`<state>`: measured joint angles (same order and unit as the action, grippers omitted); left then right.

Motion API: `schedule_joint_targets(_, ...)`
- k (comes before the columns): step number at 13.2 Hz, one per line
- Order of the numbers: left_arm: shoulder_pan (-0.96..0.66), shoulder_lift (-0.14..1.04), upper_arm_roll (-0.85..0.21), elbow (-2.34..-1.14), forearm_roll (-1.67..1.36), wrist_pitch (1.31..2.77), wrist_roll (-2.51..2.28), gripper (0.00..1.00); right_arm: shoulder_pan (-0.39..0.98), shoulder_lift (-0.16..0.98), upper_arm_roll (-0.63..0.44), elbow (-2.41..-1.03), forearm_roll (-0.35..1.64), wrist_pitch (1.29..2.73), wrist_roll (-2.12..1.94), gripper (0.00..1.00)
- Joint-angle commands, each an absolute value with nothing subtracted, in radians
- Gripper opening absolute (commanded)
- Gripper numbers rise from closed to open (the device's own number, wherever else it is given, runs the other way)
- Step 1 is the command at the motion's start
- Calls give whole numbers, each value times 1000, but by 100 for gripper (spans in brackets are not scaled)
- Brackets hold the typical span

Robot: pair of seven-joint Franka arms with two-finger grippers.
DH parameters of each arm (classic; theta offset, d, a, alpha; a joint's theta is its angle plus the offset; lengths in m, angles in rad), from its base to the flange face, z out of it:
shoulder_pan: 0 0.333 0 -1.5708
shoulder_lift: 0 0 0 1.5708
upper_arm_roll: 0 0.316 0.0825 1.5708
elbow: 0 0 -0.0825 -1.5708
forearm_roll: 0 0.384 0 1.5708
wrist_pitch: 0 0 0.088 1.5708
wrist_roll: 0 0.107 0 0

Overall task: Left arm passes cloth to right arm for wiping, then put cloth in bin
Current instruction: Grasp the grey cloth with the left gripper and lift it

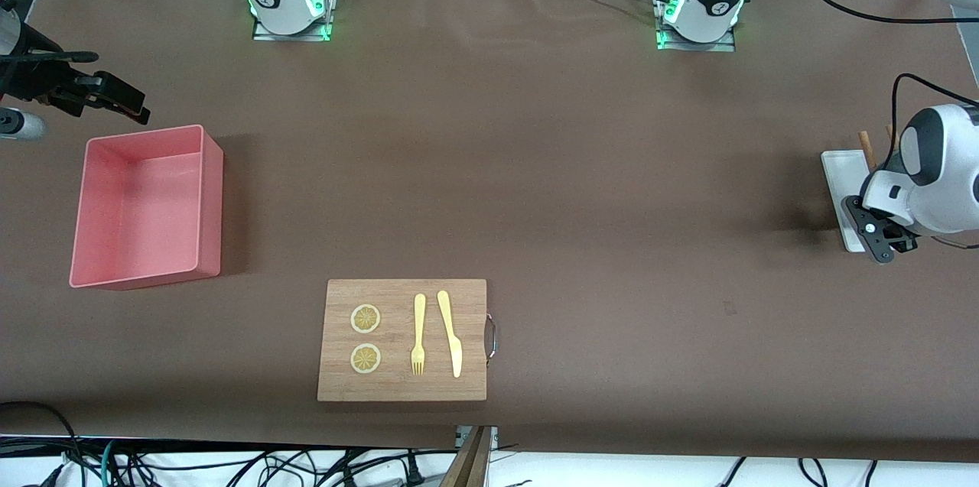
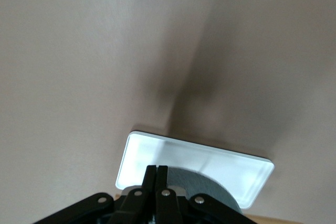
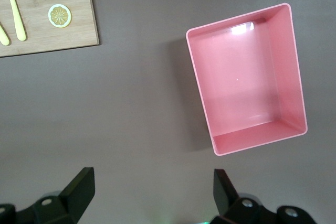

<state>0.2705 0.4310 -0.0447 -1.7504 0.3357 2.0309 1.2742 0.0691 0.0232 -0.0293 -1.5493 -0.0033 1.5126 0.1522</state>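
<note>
The dark grey cloth [image 2: 210,184] is held above a small white tray [image 2: 173,153] at the left arm's end of the table. The left arm's wrist hides the cloth in the front view. My left gripper [image 2: 156,169] is over the tray [image 1: 839,173] with its fingers closed on the cloth, which is pinched between them. It also shows in the front view [image 1: 879,238]. The pink bin [image 1: 138,212] stands empty at the right arm's end and shows in the right wrist view [image 3: 247,77]. My right gripper [image 1: 115,93] is open and empty, up over the table beside the bin.
A wooden cutting board [image 1: 401,387] near the front edge carries two lemon slices [image 1: 365,319], a yellow fork [image 1: 418,334] and a yellow knife [image 1: 450,332]. Thin brown sticks [image 1: 865,148] poke out by the white tray.
</note>
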Motion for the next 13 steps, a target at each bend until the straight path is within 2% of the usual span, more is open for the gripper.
schedule_joint_targets(1,270,425,-109,-1620,293,1861,1273,0,66,2,-32,-1569,12,1509,146,100)
schedule_joint_targets(4,270,423,-155,-1533,126,1689,1169,0,66,18,-31,-1548,12,1508,144,100)
schedule_joint_targets(6,270,411,-199,-1502,28,1600,1047,0,71,44,-28,-1546,15,1436,134,100)
schedule_joint_targets(8,270,391,-267,-1502,-32,1591,904,0,71,34,-26,-1536,38,1365,-14,100)
schedule_joint_targets(10,271,391,-334,-1499,-113,1591,766,0,71,32,-21,-1503,60,1365,-206,100)
schedule_joint_targets(13,264,400,-435,-1493,-248,1609,574,0,64,51,-29,-1503,223,1378,-433,100)
